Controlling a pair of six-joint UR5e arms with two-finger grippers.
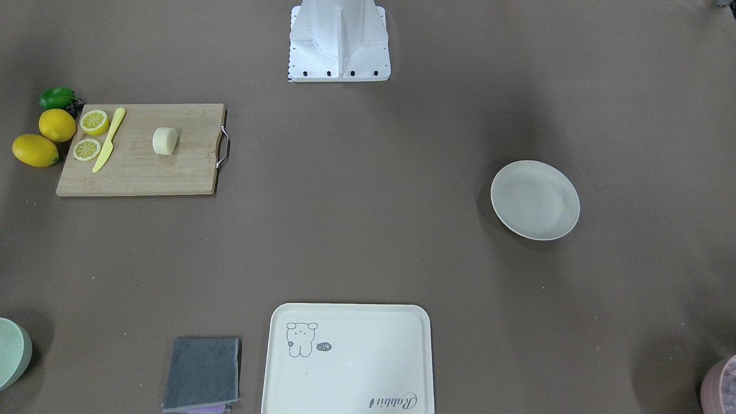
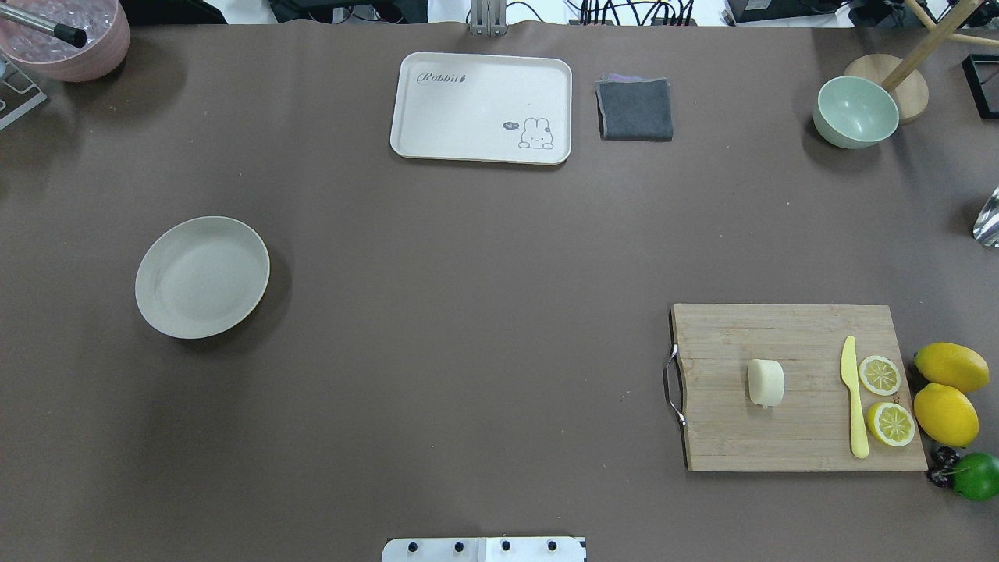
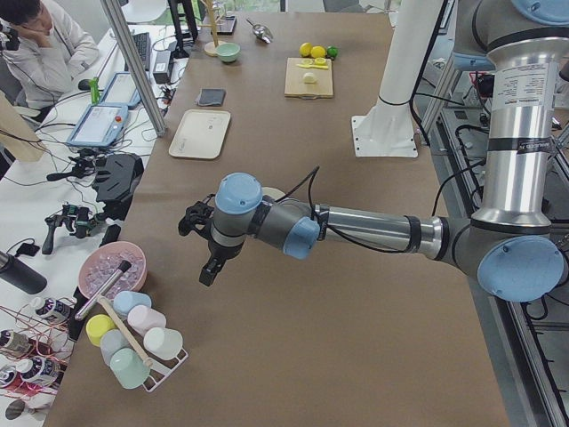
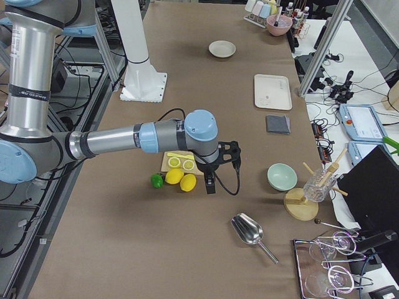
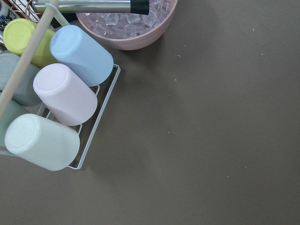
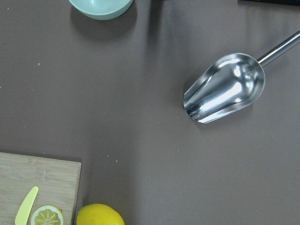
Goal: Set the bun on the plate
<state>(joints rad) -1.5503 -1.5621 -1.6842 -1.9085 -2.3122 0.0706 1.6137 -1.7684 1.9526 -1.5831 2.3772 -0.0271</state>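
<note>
The pale cream bun (image 2: 766, 382) lies on its side in the middle of a wooden cutting board (image 2: 780, 328), also seen in the front view as the bun (image 1: 164, 141). The off-white round plate (image 2: 202, 276) sits bare on the opposite side of the table, the plate (image 1: 535, 199). Neither gripper shows in the overhead or front view. In the side views, the left gripper (image 3: 197, 249) hangs over the table's left end, far from the plate, and the right gripper (image 4: 219, 168) hovers beside the lemons; both are open.
Two lemon halves (image 2: 879, 375), a yellow knife (image 2: 855, 398), whole lemons (image 2: 946, 414) and a lime (image 2: 977, 475) crowd the board's right side. A rabbit tray (image 2: 481, 86), grey cloth (image 2: 635, 108), green bowl (image 2: 855, 112), metal scoop (image 6: 225, 89), ice bowl (image 5: 126, 23) and cup rack (image 5: 70, 93) lie around.
</note>
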